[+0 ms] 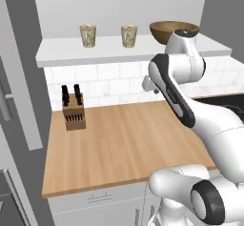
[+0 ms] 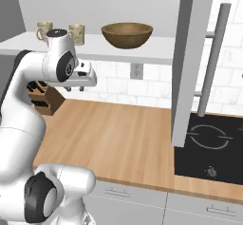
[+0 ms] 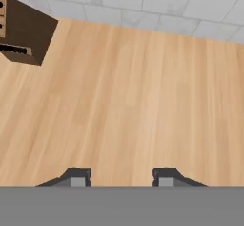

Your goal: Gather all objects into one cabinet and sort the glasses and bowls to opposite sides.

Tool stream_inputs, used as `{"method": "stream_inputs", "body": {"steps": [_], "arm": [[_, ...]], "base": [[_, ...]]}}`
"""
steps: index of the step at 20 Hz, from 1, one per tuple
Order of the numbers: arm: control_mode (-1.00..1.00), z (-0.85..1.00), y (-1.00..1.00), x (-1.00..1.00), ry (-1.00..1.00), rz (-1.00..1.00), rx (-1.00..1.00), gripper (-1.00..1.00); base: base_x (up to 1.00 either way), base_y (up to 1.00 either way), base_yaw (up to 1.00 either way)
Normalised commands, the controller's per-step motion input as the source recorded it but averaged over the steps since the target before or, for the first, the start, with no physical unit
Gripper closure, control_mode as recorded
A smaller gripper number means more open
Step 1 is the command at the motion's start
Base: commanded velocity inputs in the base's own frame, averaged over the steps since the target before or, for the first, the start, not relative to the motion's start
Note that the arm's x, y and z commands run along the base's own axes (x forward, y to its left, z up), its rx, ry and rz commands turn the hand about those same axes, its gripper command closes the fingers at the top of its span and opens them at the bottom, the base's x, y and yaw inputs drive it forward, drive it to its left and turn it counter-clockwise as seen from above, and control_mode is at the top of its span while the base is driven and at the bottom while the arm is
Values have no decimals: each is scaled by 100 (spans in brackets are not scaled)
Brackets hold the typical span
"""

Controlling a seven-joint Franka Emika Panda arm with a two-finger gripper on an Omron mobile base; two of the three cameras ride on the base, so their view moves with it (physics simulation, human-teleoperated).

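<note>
Hovering over the counter, the gripper holds nothing, its tips spread apart above bare wood. Farther back a knife block stands by the tiled wall. Up on the shelf sit two cups well apart, with the bowl to their right.

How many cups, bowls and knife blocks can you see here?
Beige cups: 2
Wooden bowl: 1
Knife block: 1
Total: 4
</note>
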Motion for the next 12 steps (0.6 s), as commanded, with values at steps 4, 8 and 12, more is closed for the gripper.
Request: {"method": "stream_inputs", "body": {"steps": [4, 8, 12], "arm": [[-100, 0, 0, -26, 0, 0, 0, -100], [-100, 0, 0, -93, -22, 0, 0, -100], [-100, 0, 0, -86, -18, 0, 0, -100]], "base": [[0, 0, 0], [0, 0, 0], [0, 0, 0]]}}
